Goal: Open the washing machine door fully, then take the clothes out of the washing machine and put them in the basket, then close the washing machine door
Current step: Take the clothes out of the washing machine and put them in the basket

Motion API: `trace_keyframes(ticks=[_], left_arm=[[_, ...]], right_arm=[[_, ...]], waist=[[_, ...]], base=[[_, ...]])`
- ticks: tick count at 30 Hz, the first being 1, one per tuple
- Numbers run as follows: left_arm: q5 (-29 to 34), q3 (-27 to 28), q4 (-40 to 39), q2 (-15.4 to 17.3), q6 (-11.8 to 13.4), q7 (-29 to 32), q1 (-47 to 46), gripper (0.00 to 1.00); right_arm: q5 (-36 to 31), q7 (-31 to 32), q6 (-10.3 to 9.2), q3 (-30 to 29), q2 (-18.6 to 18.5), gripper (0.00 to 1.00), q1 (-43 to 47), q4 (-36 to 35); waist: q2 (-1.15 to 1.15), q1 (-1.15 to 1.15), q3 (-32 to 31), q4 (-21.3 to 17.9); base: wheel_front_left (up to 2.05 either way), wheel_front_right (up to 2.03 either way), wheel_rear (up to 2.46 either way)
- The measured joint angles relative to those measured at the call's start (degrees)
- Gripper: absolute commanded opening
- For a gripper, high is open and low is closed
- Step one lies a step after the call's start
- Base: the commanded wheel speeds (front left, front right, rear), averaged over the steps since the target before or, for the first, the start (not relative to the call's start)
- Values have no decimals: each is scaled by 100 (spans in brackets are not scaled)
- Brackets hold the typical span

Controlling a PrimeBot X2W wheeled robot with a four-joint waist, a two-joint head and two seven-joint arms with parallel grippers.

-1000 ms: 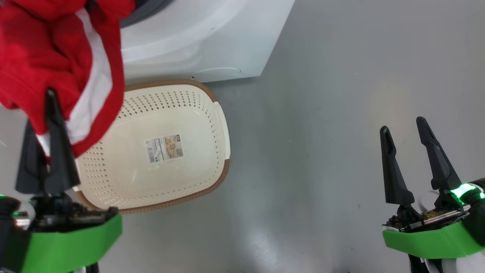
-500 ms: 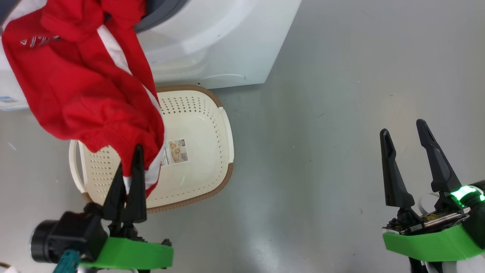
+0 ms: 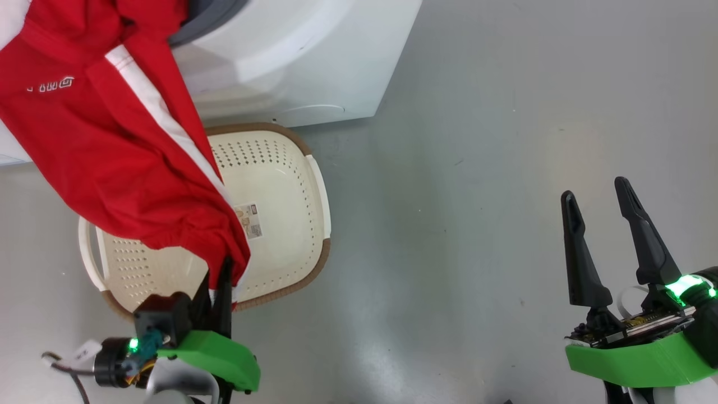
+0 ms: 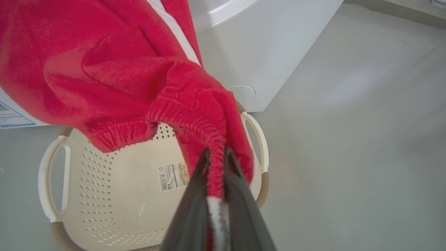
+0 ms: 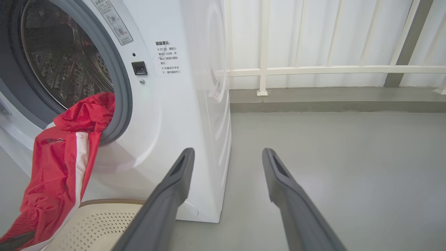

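The red garment [image 4: 104,69] was soft cloth with a ribbed cuff. The basket [image 3: 291,185] was matt cream plastic; the washing machine [image 5: 174,122] glossy white, its drum [image 5: 62,62] perforated steel.

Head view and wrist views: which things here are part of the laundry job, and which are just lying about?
Part of the job:
clothes, trailing out of the drum
washing machine
basket, on the floor below the clothes
left gripper, shut on the clothes
right gripper, open and empty

Just there:
grey floor
white railing behind the machine
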Motion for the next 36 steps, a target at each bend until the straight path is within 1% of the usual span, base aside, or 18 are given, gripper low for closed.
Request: trace_keyframes(ticks=[3,8,16,19,20,21,24,26,29,32,36], left_arm=[[-69,-57,699,-92,-271,-59,-264,0],[-216,-147,1757,-267,-637,-230,-769,0],[-315,-151,3169,-445,-1058,-426,-1497,0],[-389,-182,3648,-516,-1276,-354,-1711,0],[-389,-182,3648,-516,-1276,-354,-1711,0],[-436,-186,3971,-576,-1388,-333,-1760,0],[-570,-194,4452,-648,-1561,-285,-1817,0],[-569,-202,4668,-658,-1590,-322,-1924,0],[-543,-196,4870,-657,-1569,-512,-2139,0],[-469,-178,4970,-643,-1445,-648,-2329,0],[-346,-98,4961,-622,-1344,-698,-2418,0]], right_arm=[[0,0,0,7,1,100,-20,-2],[5,0,0,18,0,100,-33,-11],[5,0,0,98,1,100,-123,-14],[5,0,0,101,1,100,-130,-30],[5,0,0,101,1,100,-130,-30],[7,0,0,107,1,100,-130,-31],[7,0,0,129,1,100,-131,-32],[7,0,0,138,1,100,-135,-32],[8,0,0,138,1,100,-146,-31],[8,0,0,140,1,100,-149,-26],[8,0,0,145,1,100,-166,-26]], waist=[[0,0,70,-27],[0,0,210,-74],[0,0,406,-164],[0,0,458,-203],[0,0,458,-203],[0,0,497,-224],[0,0,555,-252],[0,0,591,-272],[0,0,643,-288],[0,0,677,-290],[0,0,702,-291]], base=[[0,0,0],[0,0,0],[0,0,0],[0,0,0],[0,0,0],[0,0,0],[0,0,0],[0,0,0],[0,0,0],[0,0,0],[0,0,0]])
